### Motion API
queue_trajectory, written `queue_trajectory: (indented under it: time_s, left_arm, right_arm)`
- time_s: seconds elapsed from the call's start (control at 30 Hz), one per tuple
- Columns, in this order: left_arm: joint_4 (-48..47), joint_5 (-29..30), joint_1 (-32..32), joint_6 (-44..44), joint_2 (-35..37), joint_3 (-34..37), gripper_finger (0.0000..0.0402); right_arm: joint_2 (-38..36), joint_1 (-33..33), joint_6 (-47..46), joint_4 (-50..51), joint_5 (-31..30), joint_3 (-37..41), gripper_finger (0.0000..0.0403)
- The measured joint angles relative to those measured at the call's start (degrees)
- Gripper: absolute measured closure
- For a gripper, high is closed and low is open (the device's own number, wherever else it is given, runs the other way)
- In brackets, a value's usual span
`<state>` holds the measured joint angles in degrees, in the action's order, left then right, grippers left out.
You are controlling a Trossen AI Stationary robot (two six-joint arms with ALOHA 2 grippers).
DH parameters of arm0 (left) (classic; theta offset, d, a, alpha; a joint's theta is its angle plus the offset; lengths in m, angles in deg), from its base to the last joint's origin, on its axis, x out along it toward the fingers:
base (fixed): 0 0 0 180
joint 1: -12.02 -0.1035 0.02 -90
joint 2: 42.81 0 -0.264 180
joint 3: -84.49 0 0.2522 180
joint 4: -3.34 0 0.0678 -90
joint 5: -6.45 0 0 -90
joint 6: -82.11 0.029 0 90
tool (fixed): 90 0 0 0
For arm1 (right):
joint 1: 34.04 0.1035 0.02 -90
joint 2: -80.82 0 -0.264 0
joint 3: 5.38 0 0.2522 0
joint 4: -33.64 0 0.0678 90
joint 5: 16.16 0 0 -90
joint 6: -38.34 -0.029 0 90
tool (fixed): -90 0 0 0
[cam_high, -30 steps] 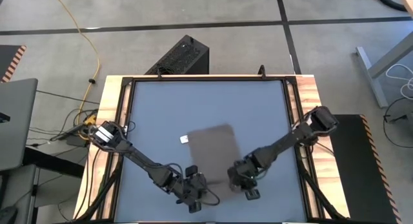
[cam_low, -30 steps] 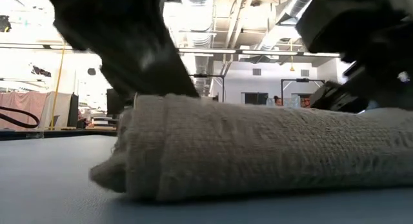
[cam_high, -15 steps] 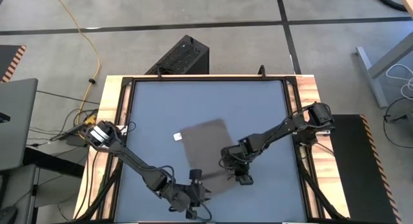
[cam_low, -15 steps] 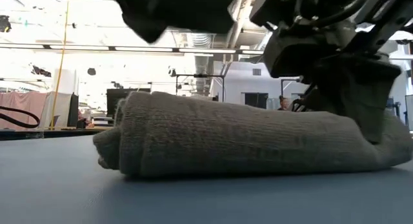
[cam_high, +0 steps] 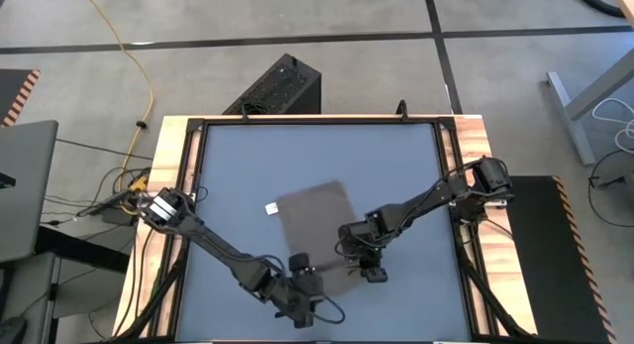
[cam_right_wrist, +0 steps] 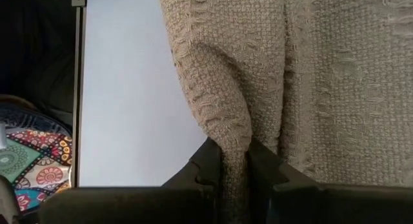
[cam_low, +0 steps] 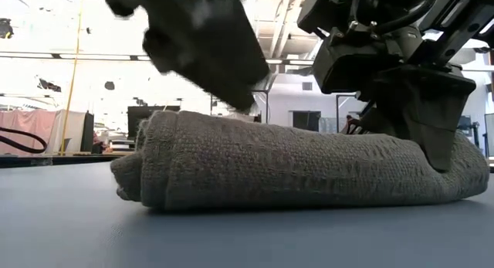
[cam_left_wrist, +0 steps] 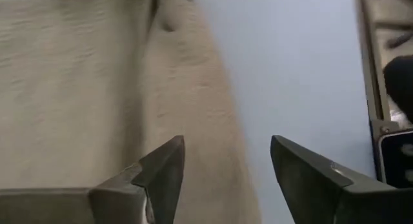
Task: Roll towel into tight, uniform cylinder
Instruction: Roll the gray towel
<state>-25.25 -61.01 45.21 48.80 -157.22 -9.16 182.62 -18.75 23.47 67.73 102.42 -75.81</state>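
Observation:
The taupe towel (cam_high: 315,217) lies flat on the blue-grey table (cam_high: 248,156), with a white tag (cam_high: 270,209) at its far left corner. Its near part is rolled into a thick roll (cam_low: 293,171) resting on the tabletop. My left gripper (cam_left_wrist: 222,166) stands open just above the roll's left part (cam_low: 193,137), one finger over the cloth and one over bare table. Whether it touches the cloth, I cannot tell. My right gripper (cam_right_wrist: 235,162) is shut on the roll's right end. My right gripper pinches a raised fold of cloth (cam_right_wrist: 233,137) at the roll's right end (cam_low: 451,164) between its two fingers. They come slanting down from above and from the table's right. The roll stays on the table, bunched up a little at the fingers.
A black frame and wooden rim (cam_high: 170,175) edge the table. Bare tabletop lies beyond the towel toward the far and left sides. A black box (cam_high: 282,86) stands on the floor past the far edge. A patterned object (cam_right_wrist: 26,162) shows off the table's side.
My right gripper has gone toward the table's far edge, still shut on the roll's right end. The towel has slid with it, then both have kept still. My left gripper has come up off the left part of the roll.

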Motion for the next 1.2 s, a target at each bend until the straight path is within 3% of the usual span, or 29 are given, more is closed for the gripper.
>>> queue_trajectory:
  time_s: [0.13,0.37,0.63,1.03,1.2]
  left_arm:
    - [-19.67,-0.84,-0.04,-6.94,-0.16,-12.66,0.0197]
    - [-27.80,-3.52,-0.63,-5.62,-9.77,-28.15,0.0224]
    - [-51.65,-4.18,-2.70,-5.88,-24.45,-45.77,0.0239]
    - [-56.21,-3.32,-2.34,-6.75,-30.53,-46.36,0.0240]
    - [-57.27,-7.90,-2.91,-5.66,-30.42,-46.18,0.0288]
  right_arm:
    - [0.00,-0.38,-0.12,-0.03,-0.02,0.00,0.0342]
    - [0.00,-1.27,-2.03,-0.01,-0.39,0.00,0.0341]
    - [0.00,-1.29,-2.19,-0.06,-0.61,-0.01,0.0340]
    - [0.00,-1.29,-6.54,0.16,-1.35,-0.04,0.0340]
    - [0.02,-1.25,-7.65,0.00,-0.37,-0.07,0.0340]
